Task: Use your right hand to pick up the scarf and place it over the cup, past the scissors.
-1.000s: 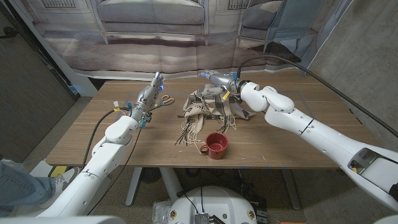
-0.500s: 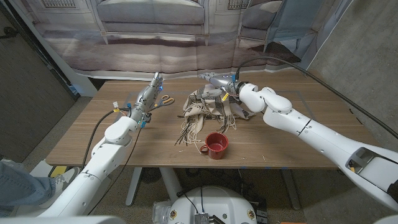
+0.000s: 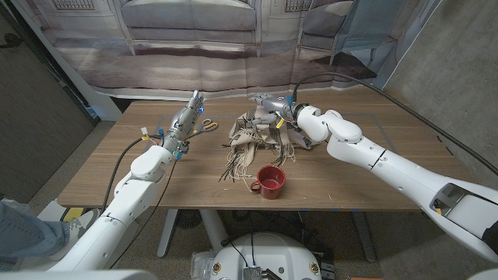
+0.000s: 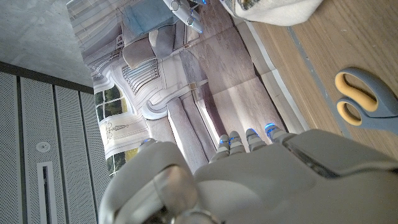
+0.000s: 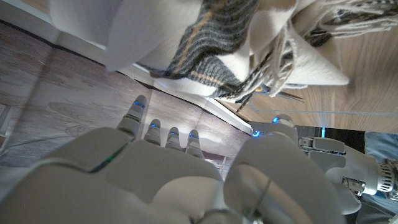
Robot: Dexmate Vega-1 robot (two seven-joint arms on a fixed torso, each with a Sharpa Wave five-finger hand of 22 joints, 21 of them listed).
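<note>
Wood-grain brown, the tabletop (image 3: 373,175) carries three loose things: one pair of scissors, one scarf and one cup.

At about ten o'clock from the tabletop's middle, the left robot hand (image 3: 187,118) hovers above the wood with its fingers stretched toward the far edge, apart and holding nothing. Just beside the hand, at about five o'clock from its fingertips, lie the scissors (image 3: 208,124) with orange-yellow handles; the left wrist view shows those handles (image 4: 364,104) flat on the wood, clear of the hand's fingers (image 4: 252,138).

At twelve o'clock from the middle lies the scarf (image 3: 261,138), a rumpled heap of cream cloth with dark grey checks, its fringe trailing toward six o'clock. It rests on the tabletop, between the scissors and the right arm. The right wrist view shows its folds and fringe (image 5: 249,50) just ahead of that hand's fingertips (image 5: 163,134).

The right robot hand (image 3: 268,105) reaches in from three o'clock over the scarf's far edge, fingers extended and spread, nothing clasped in them; whether they touch the cloth cannot be told.

At six o'clock from the scarf, near the front edge, the single red cup (image 3: 271,181) stands upright with its handle toward nine o'clock. Its inside looks red and holds nothing that can be made out. The fringe ends just beside its rim.
</note>
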